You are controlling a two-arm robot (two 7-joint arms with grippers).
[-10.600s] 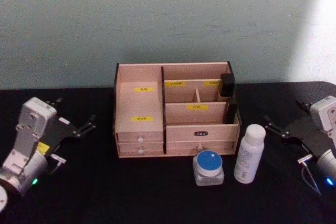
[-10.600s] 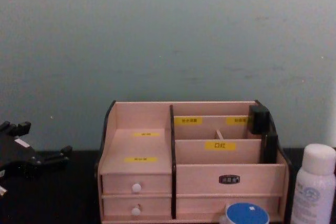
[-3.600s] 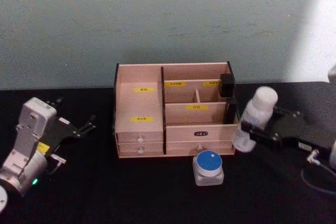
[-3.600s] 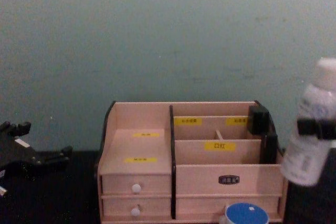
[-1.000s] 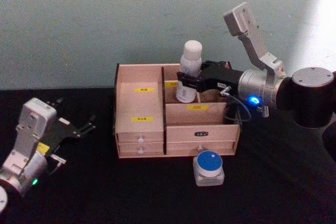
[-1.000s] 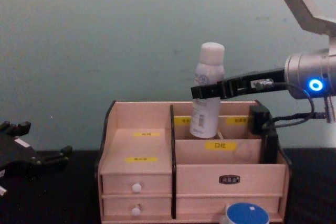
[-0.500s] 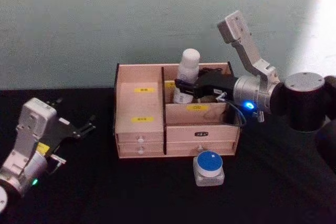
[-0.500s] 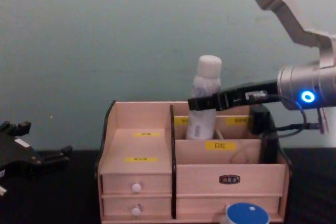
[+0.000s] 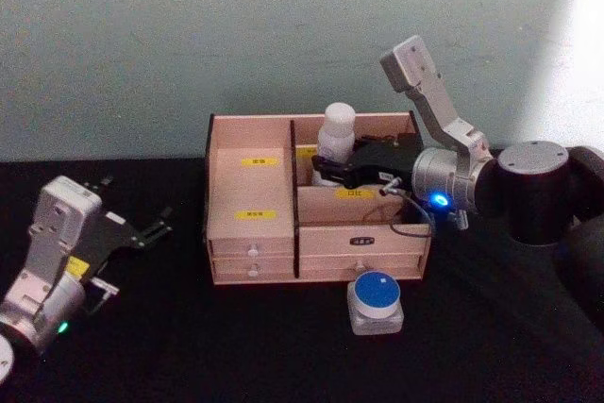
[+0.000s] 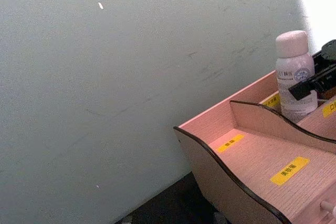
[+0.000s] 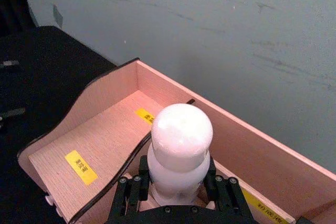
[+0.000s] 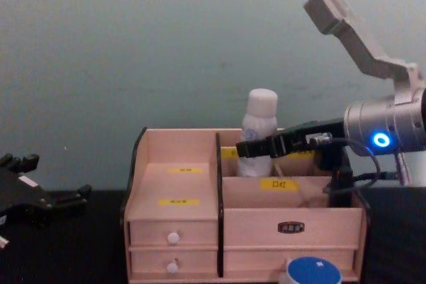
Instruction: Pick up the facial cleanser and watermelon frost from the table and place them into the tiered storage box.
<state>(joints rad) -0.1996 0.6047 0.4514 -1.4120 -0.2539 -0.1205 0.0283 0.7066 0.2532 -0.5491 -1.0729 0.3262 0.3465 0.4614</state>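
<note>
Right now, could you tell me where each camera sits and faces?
Head: high, looking down on the tiered storage box; left gripper parked, right gripper over the box.
Chest: low, facing the box's front; right gripper enters from the right.
Left wrist: beside the box, facing the wall.
Right wrist: above the white bottle, fingers flanking it.
All share the bottle.
</note>
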